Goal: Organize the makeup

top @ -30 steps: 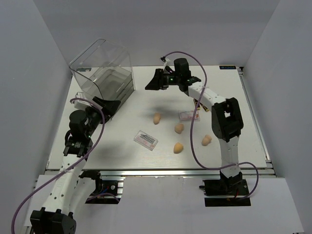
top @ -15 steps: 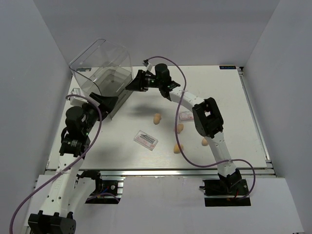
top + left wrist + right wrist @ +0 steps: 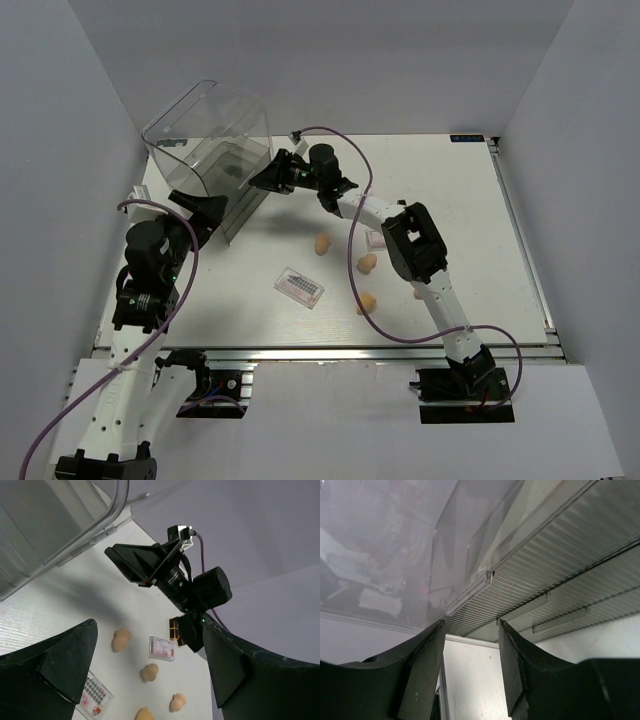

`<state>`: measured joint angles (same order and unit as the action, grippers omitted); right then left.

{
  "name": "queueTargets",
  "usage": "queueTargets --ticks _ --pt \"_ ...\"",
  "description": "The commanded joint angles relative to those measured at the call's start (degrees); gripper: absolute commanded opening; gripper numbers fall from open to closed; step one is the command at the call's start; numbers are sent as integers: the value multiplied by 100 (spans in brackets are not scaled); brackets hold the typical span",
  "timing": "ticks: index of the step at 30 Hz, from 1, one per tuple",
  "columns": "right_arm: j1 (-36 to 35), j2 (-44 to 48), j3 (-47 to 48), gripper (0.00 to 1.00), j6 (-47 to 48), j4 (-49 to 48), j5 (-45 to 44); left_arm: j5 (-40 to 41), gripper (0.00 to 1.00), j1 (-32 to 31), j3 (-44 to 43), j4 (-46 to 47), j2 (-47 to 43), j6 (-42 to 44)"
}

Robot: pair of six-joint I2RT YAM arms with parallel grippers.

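Four tan sponges lie mid-table (image 3: 322,244) (image 3: 367,263) (image 3: 367,302) (image 3: 420,292). One clear palette (image 3: 300,287) lies left of them, a second (image 3: 377,240) is half hidden by the right arm. The left wrist view shows the sponges (image 3: 120,639), both palettes (image 3: 162,647) (image 3: 94,697) and two black-and-gold lipstick tubes (image 3: 174,629). My right gripper (image 3: 262,178) (image 3: 471,630) is open and empty, right at the front of the clear drawer box (image 3: 215,150). My left gripper (image 3: 205,212) (image 3: 149,630) is open and empty by the box's near corner.
The drawer box stands at the back left, its ribbed drawer fronts (image 3: 555,580) filling the right wrist view. The right arm (image 3: 410,245) stretches across the sponges. The table's edge rail (image 3: 320,348) runs along the front.
My right gripper has swung left from the back middle of the table to the drawer box's front. My left arm has shifted slightly left. The makeup has not moved.
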<state>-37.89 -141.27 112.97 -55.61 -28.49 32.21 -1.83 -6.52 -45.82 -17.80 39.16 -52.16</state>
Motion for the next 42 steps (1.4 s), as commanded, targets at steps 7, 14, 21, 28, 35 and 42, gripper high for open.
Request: queueTargets --ticks 7,14,21,28,35,42 --pt "-184 -278 410 52 -239 -429 -540 235 95 20 -173 -48 22 -57" --pt "-263 -427 550 51 -371 -543 -698 200 95 20 -199 -92 39 -48" --pt "-237 -287 473 48 -512 -912 -321 209 95 20 -225 -162 5 -40" --pt "-184 -67 24 48 -468 -1396 84 270 95 20 -58 -136 -180 -171" --pt "-201 -224 444 54 -433 -1143 -231 191 95 20 3 -75 -154 -189" --pt "-245 -401 823 53 -459 -650 -662 -28 95 20 3 5 39 -145"
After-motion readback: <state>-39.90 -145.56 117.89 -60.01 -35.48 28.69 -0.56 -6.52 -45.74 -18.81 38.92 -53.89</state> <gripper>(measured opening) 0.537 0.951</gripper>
